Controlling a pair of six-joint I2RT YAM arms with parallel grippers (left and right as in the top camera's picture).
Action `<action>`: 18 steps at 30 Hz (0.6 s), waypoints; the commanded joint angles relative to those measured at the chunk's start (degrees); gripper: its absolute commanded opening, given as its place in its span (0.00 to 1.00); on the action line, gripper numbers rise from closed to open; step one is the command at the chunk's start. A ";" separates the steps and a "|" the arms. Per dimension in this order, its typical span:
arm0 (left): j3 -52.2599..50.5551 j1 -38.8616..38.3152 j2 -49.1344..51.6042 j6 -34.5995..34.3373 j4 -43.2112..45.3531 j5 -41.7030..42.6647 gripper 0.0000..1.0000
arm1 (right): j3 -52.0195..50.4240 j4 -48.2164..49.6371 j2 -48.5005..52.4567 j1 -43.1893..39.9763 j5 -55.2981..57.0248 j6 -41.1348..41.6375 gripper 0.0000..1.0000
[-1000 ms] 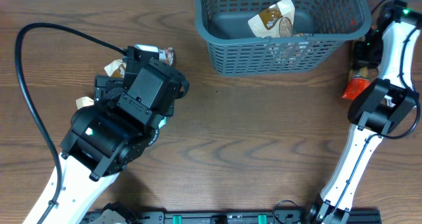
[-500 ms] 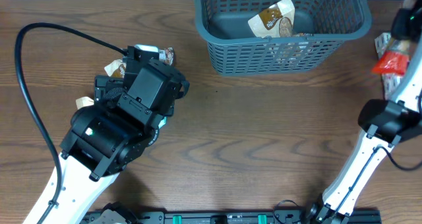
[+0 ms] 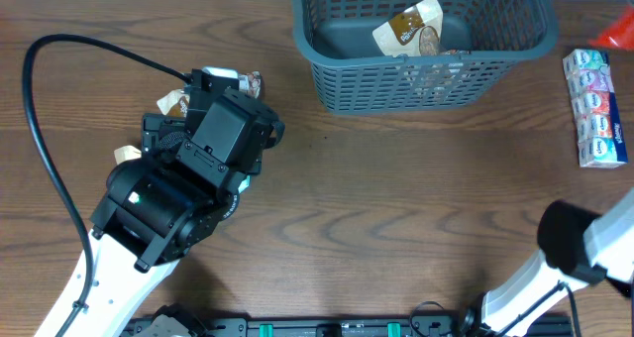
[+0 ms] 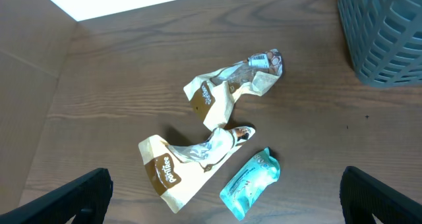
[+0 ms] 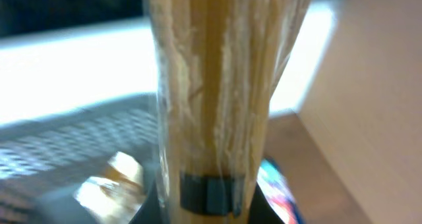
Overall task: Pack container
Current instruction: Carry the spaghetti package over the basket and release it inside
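Wood-grain brown surface [image 3: 396,178] is recorded, with a white strip seen beyond its far edge. The dark grey-blue, lattice-sided container [image 3: 426,79] is set at the far edge, right of centre, with a brown snack packet [image 3: 408,27] inside. The left end effector [image 4: 224,184] is spread wide; the right end effector [image 5: 208,197] is clamped on a blurred packet of pale strands [image 5: 211,85].
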 commanded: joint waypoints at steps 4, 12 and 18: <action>-0.26 0.24 -0.02 -0.31 -0.13 -0.63 0.99 | 0.76 6.93 -1.05 12.39 -3.89 6.99 0.01; -0.26 0.24 -0.02 -0.28 -0.13 -0.63 0.99 | -2.73 8.96 7.08 21.81 2.45 -8.92 0.02; -0.28 0.24 -0.02 -0.31 -0.17 -0.63 0.99 | -3.06 8.04 15.08 22.77 8.63 -9.09 0.02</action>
